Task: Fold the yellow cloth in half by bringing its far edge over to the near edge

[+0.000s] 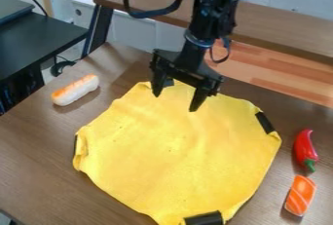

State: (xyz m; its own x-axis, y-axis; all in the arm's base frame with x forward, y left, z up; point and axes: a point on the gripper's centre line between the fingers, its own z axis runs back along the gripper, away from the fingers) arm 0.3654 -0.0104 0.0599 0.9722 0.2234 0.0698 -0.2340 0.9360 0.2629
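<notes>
The black gripper (176, 103) hangs over the far edge of a yellow cloth (175, 156), its two fingers spread apart with nothing between them. The cloth lies mostly flat on the brown table, with slightly curled edges and black patches at its right, near, left and far edges. Whether the fingertips touch the cloth, I cannot tell. Left of the gripper, a toy hot dog or bun (75, 90), white and orange, lies on the table.
On the right of the table (32, 170) lie a red toy pepper (304, 147) with a green stem and an orange, white-striped sushi-like piece (300, 196). A wooden ledge (280, 24) runs behind, and a dark desk (39, 39) stands at upper left.
</notes>
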